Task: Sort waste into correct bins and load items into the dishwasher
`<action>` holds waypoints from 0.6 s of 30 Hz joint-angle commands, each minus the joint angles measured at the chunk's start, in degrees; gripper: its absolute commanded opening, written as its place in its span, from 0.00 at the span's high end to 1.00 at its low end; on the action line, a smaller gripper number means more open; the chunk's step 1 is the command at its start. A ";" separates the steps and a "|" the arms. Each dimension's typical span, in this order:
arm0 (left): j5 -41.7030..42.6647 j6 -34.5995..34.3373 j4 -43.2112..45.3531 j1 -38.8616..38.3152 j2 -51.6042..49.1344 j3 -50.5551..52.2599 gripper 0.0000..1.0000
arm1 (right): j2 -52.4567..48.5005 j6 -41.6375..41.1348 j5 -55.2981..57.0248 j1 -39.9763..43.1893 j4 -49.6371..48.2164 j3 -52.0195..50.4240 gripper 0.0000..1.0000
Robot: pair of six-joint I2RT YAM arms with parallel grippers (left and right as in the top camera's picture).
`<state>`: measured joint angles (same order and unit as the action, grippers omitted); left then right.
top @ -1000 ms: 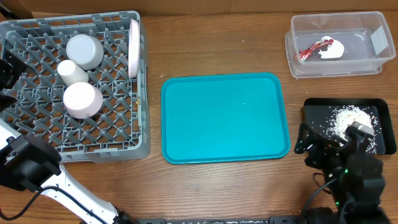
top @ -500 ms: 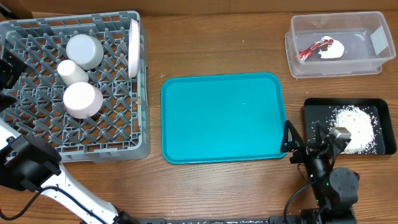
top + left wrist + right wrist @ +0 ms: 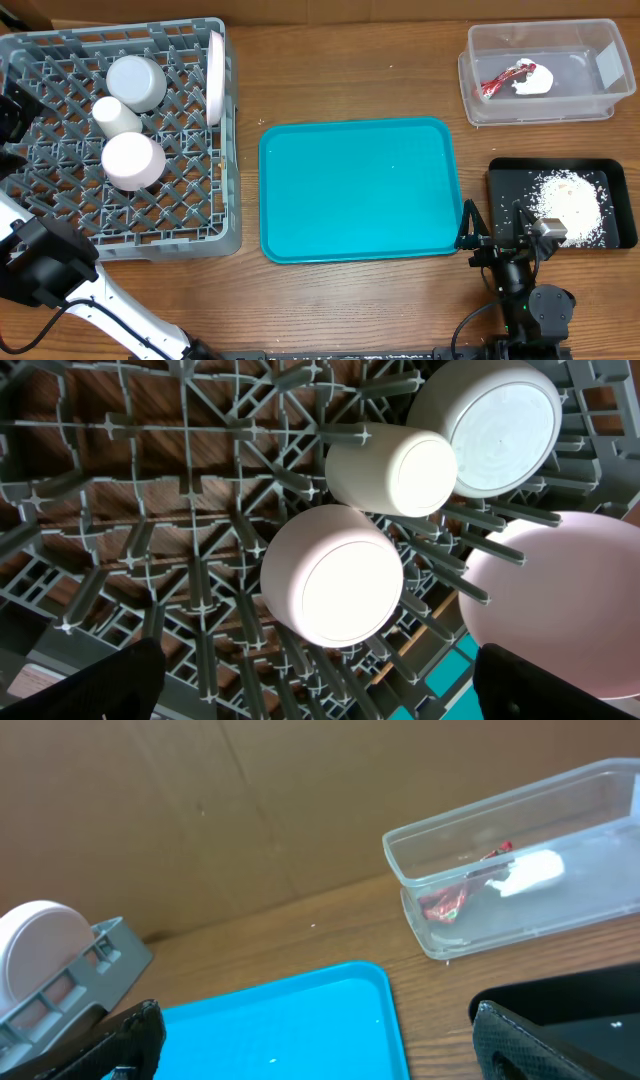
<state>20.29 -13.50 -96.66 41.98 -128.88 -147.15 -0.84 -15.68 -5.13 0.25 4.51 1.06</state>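
The grey dish rack (image 3: 60, 215) holds an upturned white bowl (image 3: 136, 82), a white cup (image 3: 117, 116), a pinkish bowl (image 3: 132, 160) and a white plate (image 3: 215, 76) standing on edge. The left wrist view shows them from above: bowl (image 3: 495, 425), cup (image 3: 400, 470), pinkish bowl (image 3: 335, 575), plate (image 3: 560, 600). My left gripper (image 3: 320, 700) is open and empty over the rack. The clear tub (image 3: 600, 104) holds the red wrapper (image 3: 500, 80) and napkin (image 3: 532, 80). The black tray (image 3: 500, 172) holds rice (image 3: 570, 205). My right gripper (image 3: 494, 232) is open and empty, left of the black tray.
The teal serving tray (image 3: 360, 190) lies in the middle with a few stray grains on it, and also shows in the right wrist view (image 3: 280, 1030). That view also shows the clear tub (image 3: 600, 920) and a cardboard wall behind the table.
My right arm has pulled back from over the black tray toward the table's front and left. The rice pile is now uncovered. The left arm and rack items have not moved.
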 commanded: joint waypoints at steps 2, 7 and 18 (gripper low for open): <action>-0.42 -0.42 -0.13 -0.39 1.05 0.00 0.00 | 0.68 5.70 -3.98 3.06 -0.98 -0.61 0.00; -0.42 -0.42 -0.13 -0.37 1.05 0.00 0.00 | 0.68 9.16 -3.63 5.95 -0.61 -0.61 0.00; -0.42 -0.42 -0.13 -0.37 1.05 0.00 0.00 | 0.68 9.75 2.08 6.36 0.13 -0.59 0.00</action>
<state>20.29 -13.50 -96.66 42.00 -128.88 -147.15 -0.84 -6.76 -4.60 6.35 4.73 1.06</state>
